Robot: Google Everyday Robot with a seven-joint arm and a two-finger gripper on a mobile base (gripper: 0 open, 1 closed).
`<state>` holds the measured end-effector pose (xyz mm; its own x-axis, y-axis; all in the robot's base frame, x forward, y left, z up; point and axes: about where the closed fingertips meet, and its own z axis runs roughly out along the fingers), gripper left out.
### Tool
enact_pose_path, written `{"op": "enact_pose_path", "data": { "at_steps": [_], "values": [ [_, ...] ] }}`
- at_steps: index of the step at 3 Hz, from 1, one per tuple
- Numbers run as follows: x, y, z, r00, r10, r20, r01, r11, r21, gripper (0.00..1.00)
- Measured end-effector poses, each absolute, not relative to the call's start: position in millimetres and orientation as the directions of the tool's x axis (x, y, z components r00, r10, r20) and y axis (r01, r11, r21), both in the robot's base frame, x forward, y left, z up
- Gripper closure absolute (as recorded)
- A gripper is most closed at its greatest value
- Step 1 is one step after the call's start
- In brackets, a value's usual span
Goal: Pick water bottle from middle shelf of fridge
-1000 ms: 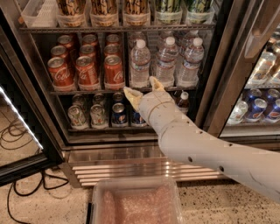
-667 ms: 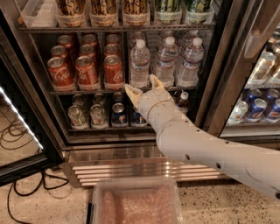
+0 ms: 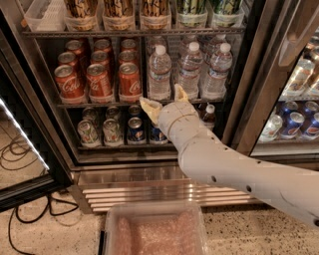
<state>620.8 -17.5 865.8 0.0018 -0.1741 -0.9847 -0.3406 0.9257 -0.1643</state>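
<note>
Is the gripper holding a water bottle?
No, the gripper is open and empty at the middle shelf, just below the water bottle.

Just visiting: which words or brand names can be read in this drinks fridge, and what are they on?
"Coca-Cola", white script, partly legible, on the red cans on the middle shelf.
Label of the water bottle: too blurred to read.
The lower-shelf cans and top-shelf cans: unreadable.
The gripper, open just below the water bottle: no text.
</note>
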Motion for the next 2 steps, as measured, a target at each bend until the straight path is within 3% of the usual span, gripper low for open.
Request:
{"op": "enact_pose_path", "data": {
  "at_steps": [2],
  "values": [
    [635, -15, 867, 0.026, -0.168, -0.985, -0.324, 0.931, -0.167, 0.31]
  ]
}}
